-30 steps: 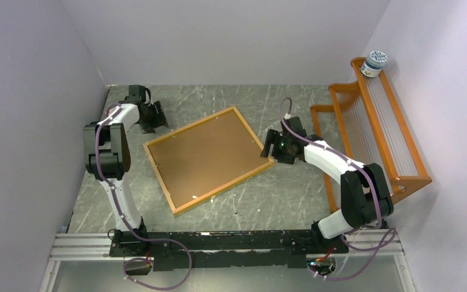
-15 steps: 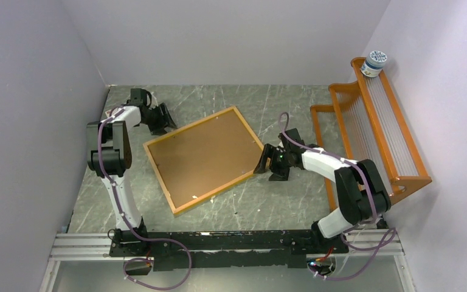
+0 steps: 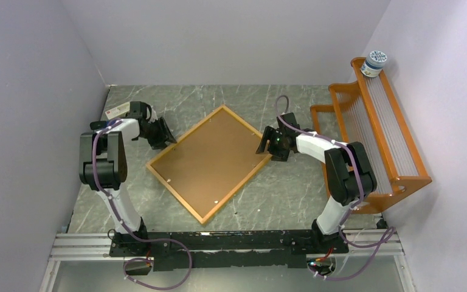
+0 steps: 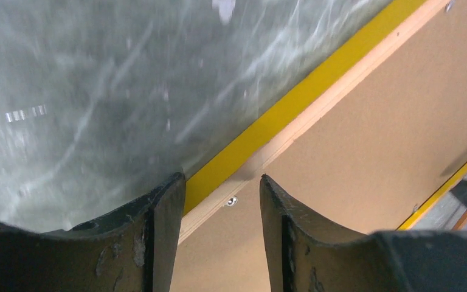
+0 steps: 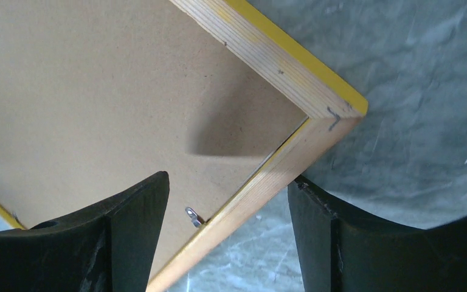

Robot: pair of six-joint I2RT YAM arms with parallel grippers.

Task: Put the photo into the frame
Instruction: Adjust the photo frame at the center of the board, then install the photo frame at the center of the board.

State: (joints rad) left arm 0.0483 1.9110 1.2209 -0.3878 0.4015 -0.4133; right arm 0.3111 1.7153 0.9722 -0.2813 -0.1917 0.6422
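On the grey marbled surface [image 3: 280, 188] — face down, flanked on two sides

Turned diamond-wise lies the large rectangular frame with a thin yellow-orange wooden border [image 5: 267, 58], its brown hardboard backing panel [image 3: 210, 161] uppermost. The photo is not in sight, and whether it sits beneath I cannot tell. The left claw [image 4: 222, 188] straddles the rear-left rail, jaws partly apart, gripping nothing; the right claw [image 5: 228, 182] stands wide across the right corner, also empty. Best to steady both sides evenly, keeping clear of the small metal clips [image 5: 193, 214]. Beyond, an orange wooden slatted rack [image 3: 395, 140] carries a small round jar [image 3: 376, 62] — its label, like the white tag [image 3: 117, 110] at the rear left, is too small to read.
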